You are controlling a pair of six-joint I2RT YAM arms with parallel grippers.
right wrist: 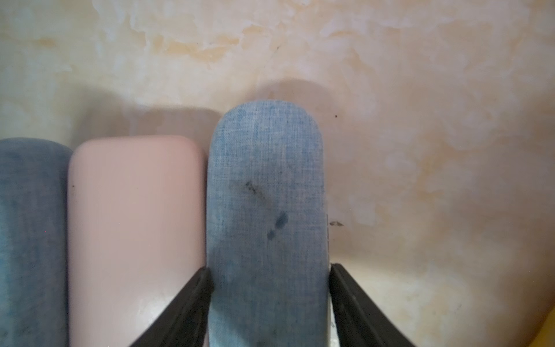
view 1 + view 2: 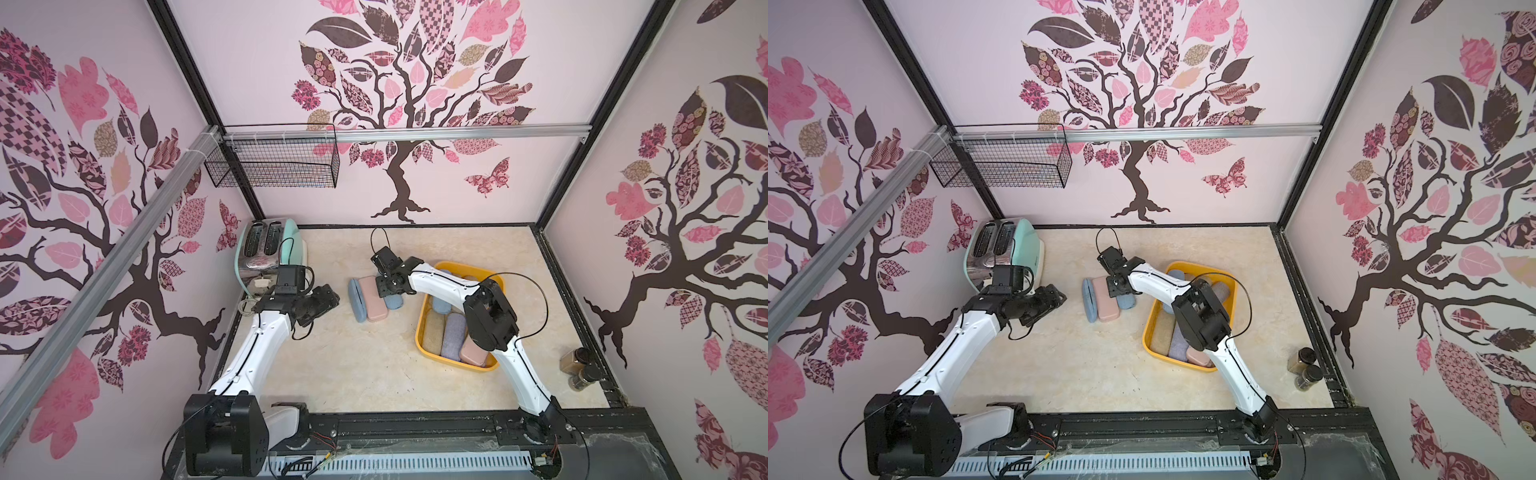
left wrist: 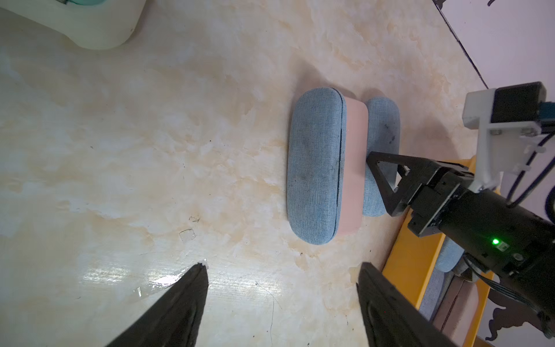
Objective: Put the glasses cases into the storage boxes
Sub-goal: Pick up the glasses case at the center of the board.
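Blue case (image 1: 265, 192), lying on table (image 1: 420, 120) between pink case (image 1: 135, 225) and yellow tub (image 2: 422, 322): right gripper (image 1: 270, 270) is straddling its sides, seemingly for lifting, pinch not discernible; left gripper (image 3: 282, 267) is hovering spread, empty.

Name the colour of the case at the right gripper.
It's a blue fabric-covered oblong case, dark-smudged; best in right wrist view.

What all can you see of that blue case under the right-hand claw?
The blue case is oblong with rounded ends, covered in woven, denim-like fabric bearing dark smudges. It lies on the marbled table, one long side against the pink case. The right gripper straddles it, fingers close along both sides; a firm grip cannot be confirmed.
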